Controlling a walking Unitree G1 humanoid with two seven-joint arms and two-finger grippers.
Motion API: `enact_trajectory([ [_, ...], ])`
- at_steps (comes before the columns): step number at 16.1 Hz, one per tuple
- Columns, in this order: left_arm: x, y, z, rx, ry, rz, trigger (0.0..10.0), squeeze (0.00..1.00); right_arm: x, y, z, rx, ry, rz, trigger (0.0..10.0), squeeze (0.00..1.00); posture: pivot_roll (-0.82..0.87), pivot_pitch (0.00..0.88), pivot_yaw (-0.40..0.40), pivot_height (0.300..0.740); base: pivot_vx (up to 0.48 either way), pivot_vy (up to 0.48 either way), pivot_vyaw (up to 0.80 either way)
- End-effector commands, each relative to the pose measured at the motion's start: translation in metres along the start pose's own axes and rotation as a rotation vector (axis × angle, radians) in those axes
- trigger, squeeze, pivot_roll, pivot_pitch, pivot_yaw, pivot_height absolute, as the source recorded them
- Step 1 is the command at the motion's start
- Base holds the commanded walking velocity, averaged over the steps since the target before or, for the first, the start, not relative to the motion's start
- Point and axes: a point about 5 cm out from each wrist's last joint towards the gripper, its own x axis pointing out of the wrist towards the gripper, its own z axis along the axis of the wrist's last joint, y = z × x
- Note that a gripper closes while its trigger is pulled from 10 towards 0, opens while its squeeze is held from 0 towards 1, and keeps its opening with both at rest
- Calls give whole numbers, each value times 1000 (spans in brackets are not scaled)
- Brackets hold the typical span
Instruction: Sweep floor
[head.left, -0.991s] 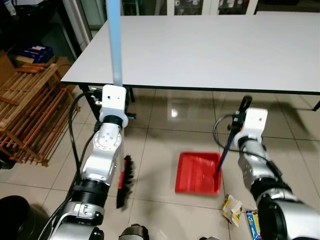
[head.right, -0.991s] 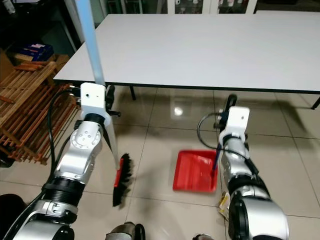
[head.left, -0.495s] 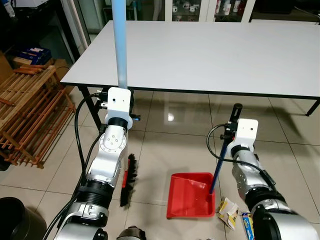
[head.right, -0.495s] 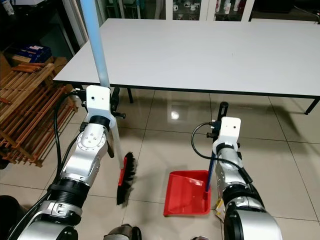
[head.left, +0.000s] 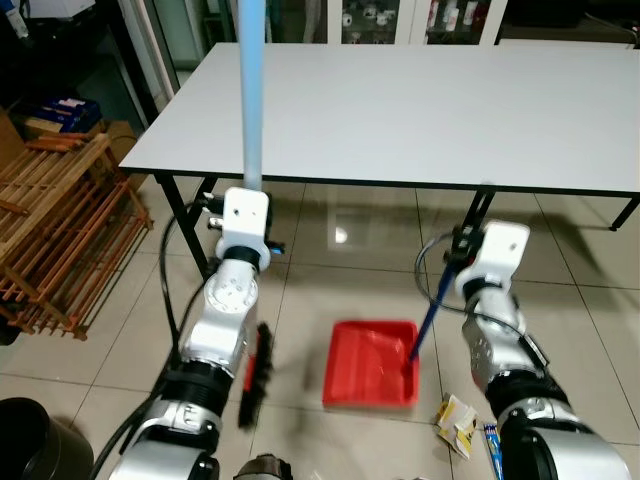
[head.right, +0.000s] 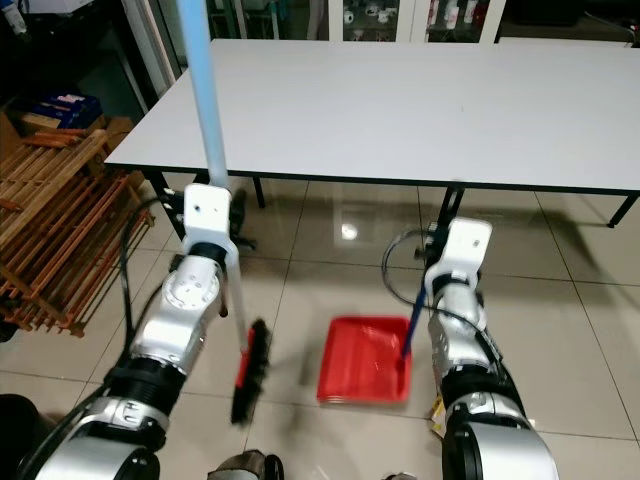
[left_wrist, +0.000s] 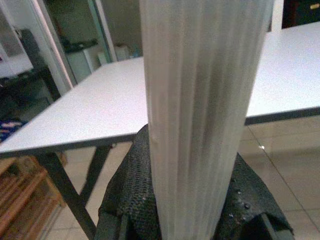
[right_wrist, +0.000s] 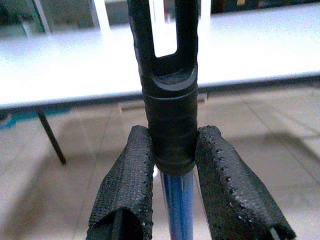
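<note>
Broom (head.left: 251, 372) pole pinched in left gripper (left_wrist: 192, 210); right gripper (right_wrist: 172, 200) pinches red dustpan (head.left: 368, 350) handle; wrappers (head.left: 458, 421) nearby (print unreadable) on tile floor (head.left: 330, 260).

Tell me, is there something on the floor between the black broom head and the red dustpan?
Nothing visible. Bare beige tile lies between the black-bristled broom head and the red plastic dustpan. The crumpled wrappers lie on the dustpan's far side, near the right arm.

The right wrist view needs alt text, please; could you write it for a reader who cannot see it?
The right gripper is shut on the dustpan handle, black at its forked end and blue lower down. Behind it stand a white table and a tiled floor.
</note>
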Motion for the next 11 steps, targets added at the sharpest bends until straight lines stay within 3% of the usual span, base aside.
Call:
enact_trajectory([
  [1, 1, 0, 6, -7, -44, 7, 10000, 0, 8, 2, 19, 20, -80, 4, 10000, 0, 4, 25, 64, 740, 0, 0, 0],
  [7, 1, -5, 7, -58, -79, 19, 10000, 0, 2, 5, 5, 12, -19, 12, 10000, 0, 15, 36, 49, 740, 0, 0, 0],
  [11, 1, -4, 6, -50, -83, 21, 10000, 0, 0, 9, 0, 22, 4, 11, 10000, 0, 19, 38, 45, 740, 0, 0, 0],
])
